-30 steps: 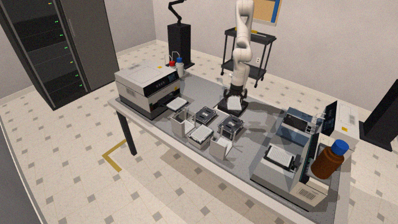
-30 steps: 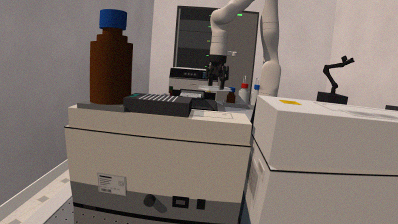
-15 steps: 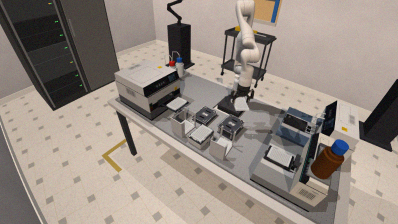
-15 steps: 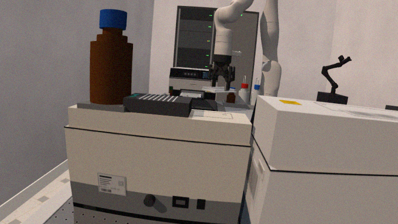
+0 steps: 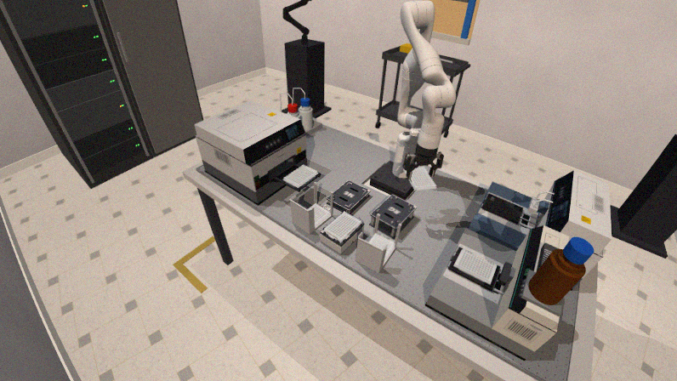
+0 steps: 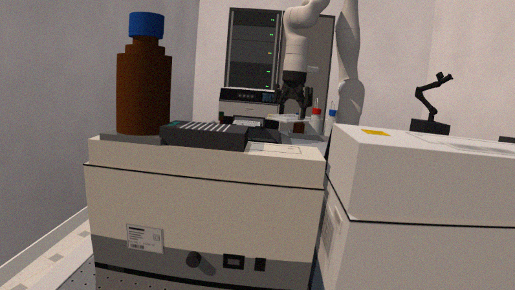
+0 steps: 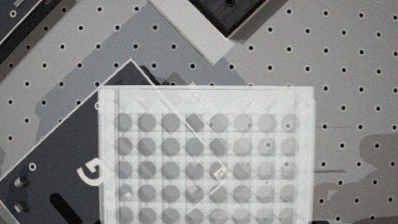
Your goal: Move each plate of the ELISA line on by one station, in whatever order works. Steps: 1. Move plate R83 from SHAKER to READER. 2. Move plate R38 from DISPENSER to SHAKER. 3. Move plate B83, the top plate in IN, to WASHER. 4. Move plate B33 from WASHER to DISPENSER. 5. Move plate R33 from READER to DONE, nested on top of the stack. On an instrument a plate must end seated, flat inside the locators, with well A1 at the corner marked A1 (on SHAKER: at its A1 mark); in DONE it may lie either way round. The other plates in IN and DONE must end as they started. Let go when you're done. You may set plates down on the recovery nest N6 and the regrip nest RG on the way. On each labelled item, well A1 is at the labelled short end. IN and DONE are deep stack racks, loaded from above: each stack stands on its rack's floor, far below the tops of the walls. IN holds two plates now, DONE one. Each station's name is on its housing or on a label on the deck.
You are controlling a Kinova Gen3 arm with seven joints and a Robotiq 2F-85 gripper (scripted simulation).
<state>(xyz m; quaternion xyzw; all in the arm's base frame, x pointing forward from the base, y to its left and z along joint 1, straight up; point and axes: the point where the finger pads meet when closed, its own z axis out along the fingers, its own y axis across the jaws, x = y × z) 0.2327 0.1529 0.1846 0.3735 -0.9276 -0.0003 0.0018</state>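
Observation:
My gripper [image 5: 424,170] hangs over the middle of the deck, just right of the arm's black base [image 5: 392,179]. It is shut on a clear well plate [image 5: 421,179] and holds it level above the deck. The plate fills the lower wrist view [image 7: 206,155]; its label cannot be read. In the exterior view the gripper [image 6: 293,106] carries the plate [image 6: 288,116] behind the instruments. The RG nest [image 7: 55,175] lies below and to the left of the plate. Other plates sit on the reader's tray [image 5: 301,176], on the small block between the racks [image 5: 342,228], and on the front right instrument [image 5: 475,265].
Two white stack racks [image 5: 306,213] [image 5: 376,248] stand at the front edge. The N6 nest [image 5: 350,195] and RG nest [image 5: 391,214] stand behind them. A blue instrument [image 5: 504,207] stands at the right with no plate showing. A brown bottle [image 5: 559,272] stands on the right housing.

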